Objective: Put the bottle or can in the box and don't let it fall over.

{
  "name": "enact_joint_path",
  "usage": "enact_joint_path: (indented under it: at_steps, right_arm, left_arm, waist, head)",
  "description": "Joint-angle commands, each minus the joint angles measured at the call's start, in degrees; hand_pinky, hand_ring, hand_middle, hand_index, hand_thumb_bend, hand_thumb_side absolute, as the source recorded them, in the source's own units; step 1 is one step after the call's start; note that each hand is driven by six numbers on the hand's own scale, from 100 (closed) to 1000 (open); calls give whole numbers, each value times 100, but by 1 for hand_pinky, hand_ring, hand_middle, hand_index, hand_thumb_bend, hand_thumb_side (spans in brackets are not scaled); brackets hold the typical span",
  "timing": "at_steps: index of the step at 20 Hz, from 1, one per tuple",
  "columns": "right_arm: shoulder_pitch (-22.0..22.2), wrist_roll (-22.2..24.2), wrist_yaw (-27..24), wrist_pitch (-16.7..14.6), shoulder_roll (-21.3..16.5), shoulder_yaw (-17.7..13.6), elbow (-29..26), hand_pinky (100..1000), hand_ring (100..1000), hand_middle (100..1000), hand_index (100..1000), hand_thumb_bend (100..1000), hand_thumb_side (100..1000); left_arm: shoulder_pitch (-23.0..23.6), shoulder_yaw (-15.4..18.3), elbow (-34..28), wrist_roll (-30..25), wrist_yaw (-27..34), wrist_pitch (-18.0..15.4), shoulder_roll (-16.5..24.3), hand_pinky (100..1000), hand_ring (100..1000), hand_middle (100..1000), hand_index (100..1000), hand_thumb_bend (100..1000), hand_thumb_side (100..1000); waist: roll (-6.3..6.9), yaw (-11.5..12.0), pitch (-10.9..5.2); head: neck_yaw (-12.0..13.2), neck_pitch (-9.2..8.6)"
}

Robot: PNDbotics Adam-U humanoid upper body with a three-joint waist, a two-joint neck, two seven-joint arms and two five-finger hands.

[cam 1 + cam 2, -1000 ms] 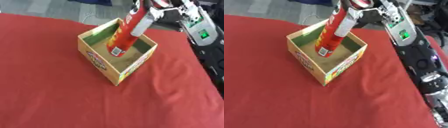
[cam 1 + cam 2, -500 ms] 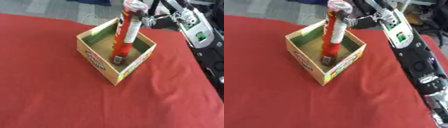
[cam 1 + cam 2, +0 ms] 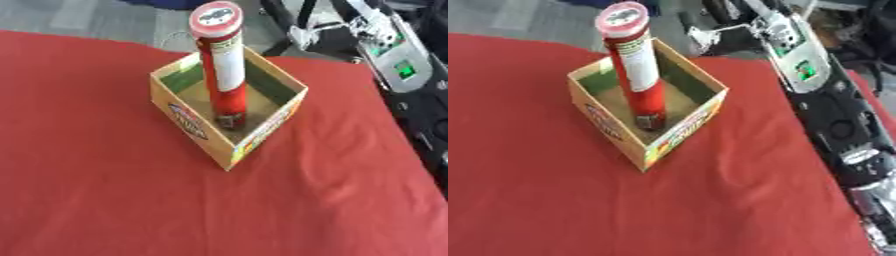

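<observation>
- Tall red can (image 3: 222,70) stands upright inside the open cardboard box (image 3: 199,120) on the red surface (image 3: 105,190), nothing touching it.
- Label text unreadable.
- Right hand (image 3: 710,36) sits behind the box; fingers are open.

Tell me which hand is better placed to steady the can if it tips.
Right. The right hand sits just beyond the box, near the upright can; no left hand shows.

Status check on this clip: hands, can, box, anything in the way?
Right hand off the can, fingers open. Left hand not in view. Tall red cylindrical can stands upright inside the open yellow cardboard box on the red tablecloth. Nothing in the way.
</observation>
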Motion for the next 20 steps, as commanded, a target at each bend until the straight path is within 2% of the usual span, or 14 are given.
enact_joint_path:
  at_steps: [1, 4, 5, 6, 10, 16, 20]
  right_arm:
    - [-30, 67, -613, 259, -350, -177, -309, 870, 978, 840, 860, 100, 212]
    - [149, 65, -1076, 568, -515, -344, -663, 856, 966, 830, 856, 100, 100]
    - [259, 41, -1190, 658, -563, -407, -801, 847, 956, 820, 851, 100, 100]
    - [405, 10, -1277, 742, -605, -471, -942, 840, 946, 812, 846, 100, 117]
    - [1063, -44, -1335, 983, -680, -654, -1471, 821, 909, 777, 840, 100, 341]
    - [2112, -94, -969, 1106, -478, -875, -2295, 819, 895, 768, 833, 100, 444]
    - [2579, -89, -689, 1213, -203, -914, -2734, 815, 895, 764, 832, 100, 457]
  left_arm:
    - [12, 25, -117, 15, 29, 32, 93, 522, 830, 721, 774, 100, 643]
    - [83, 39, -117, 46, 52, 50, 99, 523, 830, 722, 774, 100, 642]
    - [107, 45, -117, 61, 60, 55, 102, 523, 830, 722, 774, 100, 641]
    - [137, 52, -117, 75, 66, 59, 108, 523, 830, 722, 774, 100, 641]
    - [235, 76, -117, 117, 68, 59, 121, 524, 830, 723, 774, 100, 640]
    - [304, 115, -117, 169, 70, 17, 110, 526, 829, 725, 774, 100, 637]
    - [324, 130, -117, 192, 93, -36, 96, 527, 830, 725, 774, 100, 635]
  waist:
    - [85, -57, -185]
    - [125, -163, -295]
    - [137, -199, -330]
    - [152, -242, -369]
    - [197, -382, -470]
    - [295, -528, -514]
    - [379, -578, -516]
  head:
    - [51, 39]
    - [98, 127]
    - [115, 156]
    - [138, 182]
    - [181, 251]
    - [248, 300]
    - [337, 328]
